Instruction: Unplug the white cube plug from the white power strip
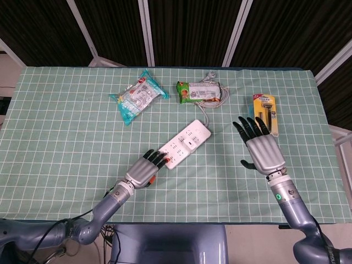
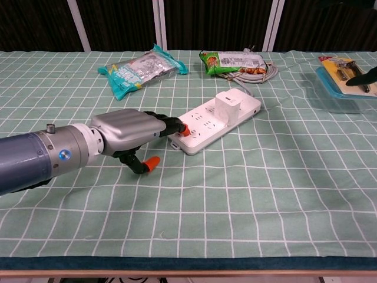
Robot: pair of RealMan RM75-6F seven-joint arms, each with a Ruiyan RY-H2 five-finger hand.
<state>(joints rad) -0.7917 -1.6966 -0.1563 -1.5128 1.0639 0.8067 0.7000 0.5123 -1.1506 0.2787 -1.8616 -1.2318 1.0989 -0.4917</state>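
The white power strip lies slanted at mid-table with the white cube plug standing in it toward its far end. My left hand lies flat, fingers stretched out, its orange fingertips resting on the strip's near end. My right hand hovers to the right of the strip, fingers spread, holding nothing; only a dark fingertip of it shows at the chest view's right edge.
A teal snack bag and a green snack packet on a coiled grey cable lie at the back. A razor blister pack sits just beyond my right hand. The green gridded cloth covers the table.
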